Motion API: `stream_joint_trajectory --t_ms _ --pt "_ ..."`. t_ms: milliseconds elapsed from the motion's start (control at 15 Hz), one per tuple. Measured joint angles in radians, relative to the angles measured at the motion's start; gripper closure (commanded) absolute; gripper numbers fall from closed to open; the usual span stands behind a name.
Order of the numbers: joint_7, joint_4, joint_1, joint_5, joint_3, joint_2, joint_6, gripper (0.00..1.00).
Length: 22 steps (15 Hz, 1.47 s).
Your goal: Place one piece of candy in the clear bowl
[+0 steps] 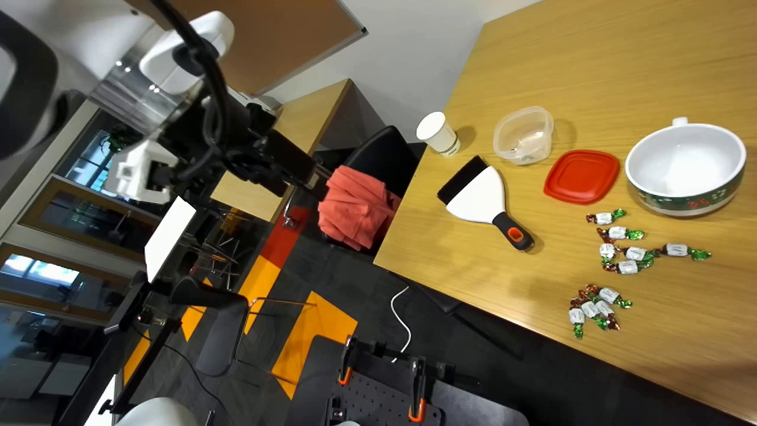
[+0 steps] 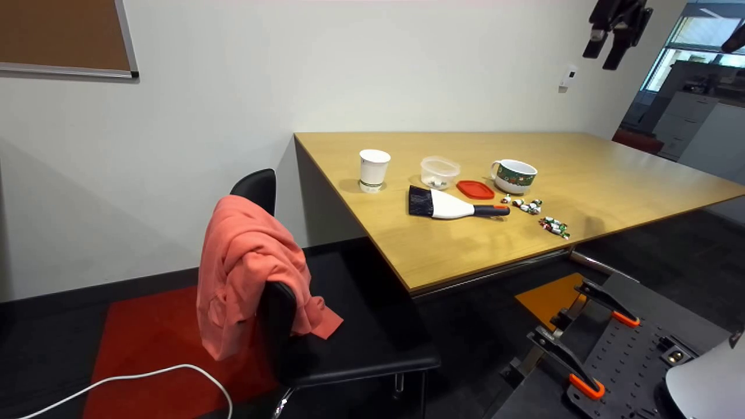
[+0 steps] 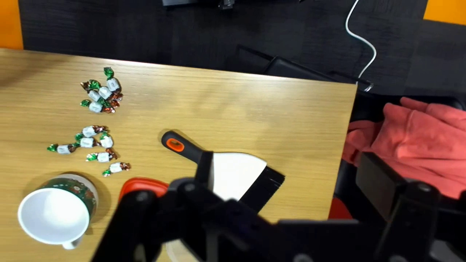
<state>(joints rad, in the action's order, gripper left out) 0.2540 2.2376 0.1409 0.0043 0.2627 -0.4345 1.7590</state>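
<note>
While the gripper (image 3: 291, 174) hangs high with its fingers (image 3: 376, 183) wide apart, the wrapped candies (image 3: 105, 93) lie on the table (image 1: 591, 77) in two clusters, one near the long edge opposite the wall (image 2: 233, 87), the other farther in. The clear bowl (image 2: 440, 176) (something small shows inside, too indistinct to name) stands closer to the short edge, between the paper cup (image 2: 373, 170) and the red lid (image 1: 582, 176).

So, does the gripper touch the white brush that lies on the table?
Apart. In an exterior view, the gripper hangs in the air, with wall and table plainly visible between it and the white brush.
</note>
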Motion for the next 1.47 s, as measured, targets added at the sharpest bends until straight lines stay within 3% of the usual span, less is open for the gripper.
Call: stream_joint_trajectory --t_ms 800,1467 --pt "-0.142 0.119 0.185 -0.007 0.105 0.328 0.464 0.00" --pt "-0.126 0.162 0.205 0.023 0.122 0.300 0.492 0.00"
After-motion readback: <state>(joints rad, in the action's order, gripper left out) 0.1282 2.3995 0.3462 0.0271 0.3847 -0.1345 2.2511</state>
